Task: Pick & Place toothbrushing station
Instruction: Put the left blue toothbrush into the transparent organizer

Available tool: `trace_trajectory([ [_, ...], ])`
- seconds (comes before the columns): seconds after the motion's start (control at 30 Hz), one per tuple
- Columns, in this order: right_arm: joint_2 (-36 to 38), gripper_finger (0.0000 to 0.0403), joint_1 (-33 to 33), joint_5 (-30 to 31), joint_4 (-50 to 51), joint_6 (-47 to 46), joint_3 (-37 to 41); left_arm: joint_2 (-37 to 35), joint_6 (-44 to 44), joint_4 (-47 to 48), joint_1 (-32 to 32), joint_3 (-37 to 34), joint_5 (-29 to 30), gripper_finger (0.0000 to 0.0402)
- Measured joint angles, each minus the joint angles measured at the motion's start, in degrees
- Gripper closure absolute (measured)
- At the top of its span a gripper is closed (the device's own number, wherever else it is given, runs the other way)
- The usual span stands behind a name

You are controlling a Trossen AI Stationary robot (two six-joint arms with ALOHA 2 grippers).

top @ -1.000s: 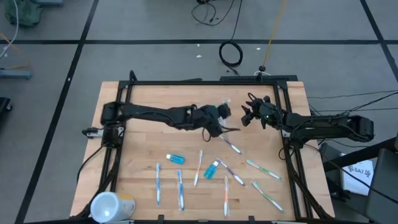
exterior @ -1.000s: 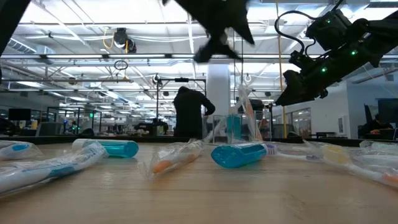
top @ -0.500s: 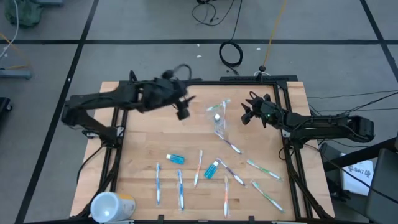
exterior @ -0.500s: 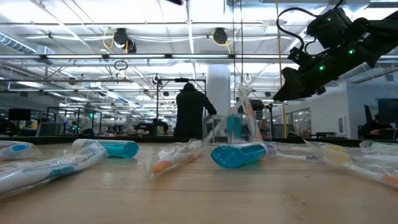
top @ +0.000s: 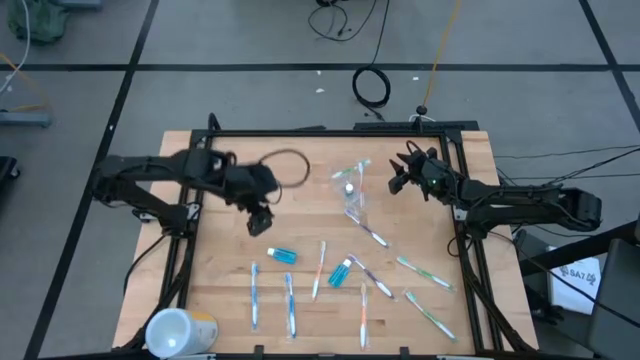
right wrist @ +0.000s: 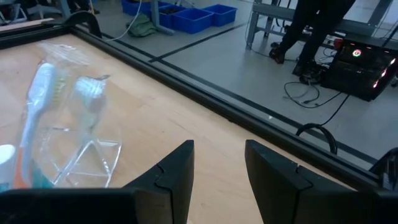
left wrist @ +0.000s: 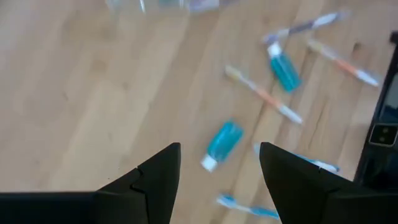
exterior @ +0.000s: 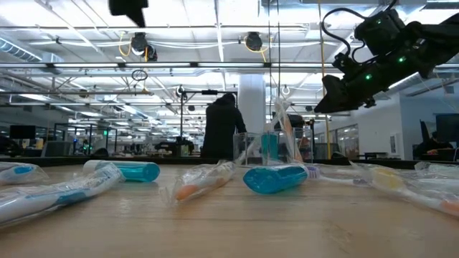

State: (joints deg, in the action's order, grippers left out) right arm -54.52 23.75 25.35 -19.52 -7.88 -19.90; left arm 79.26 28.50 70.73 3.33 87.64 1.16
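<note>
A small clear plastic cup [top: 350, 192] stands on its base right of the table's middle, with wrapped toothbrushes [right wrist: 38, 102] standing in it. It also shows in the low view [exterior: 262, 149]. Two blue mouthwash bottles [top: 282, 256] [top: 341, 271] and several toothbrushes [top: 322, 268] lie flat toward the near edge. My left gripper [top: 258, 224] hovers open left of the middle, above the nearer bottle [left wrist: 222, 142]. My right gripper [top: 398, 180] is open and empty, right of the cup.
A large white and yellow cylinder [top: 180, 330] lies at the near left corner. A black frame [top: 330, 131] runs round the table's edges. Bare wood lies between the cup and the left arm. A person [exterior: 221, 129] stands in the room beyond the table.
My left gripper has drawn away from the cup toward the table's left edge, then come toward the near edge and down over the bottles. The cup stands where it was, the brushes in it. My right gripper has barely moved.
</note>
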Motion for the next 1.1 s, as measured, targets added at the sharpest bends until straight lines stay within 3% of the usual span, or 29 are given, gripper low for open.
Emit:
trace_trajectory([
  [0.33, 0.0, 0.0268, 0.6, -0.1, 0.0, -0.4, 0.0, 0.0, 30.6, -1.5, 10.8, -18.6, 2.0, 0.0176],
  [0.57, 0.0, 0.0268, 0.6, -0.1, 0.0, -0.4, 0.0, 0.0, 53.3, -17.9, 17.3, -32.3, 0.5, 0.0176],
  [0.77, 0.0, 0.0268, 0.6, -0.1, 0.1, -0.4, 0.0, 0.6, 60.6, -30.0, 21.3, -40.3, -6.2, 0.0176],
  [1.1, 0.0, 0.0268, 0.5, -0.1, 1.0, -0.4, 0.0, 1.1, 65.7, -32.8, 22.5, -44.7, -5.2, 0.0176],
])
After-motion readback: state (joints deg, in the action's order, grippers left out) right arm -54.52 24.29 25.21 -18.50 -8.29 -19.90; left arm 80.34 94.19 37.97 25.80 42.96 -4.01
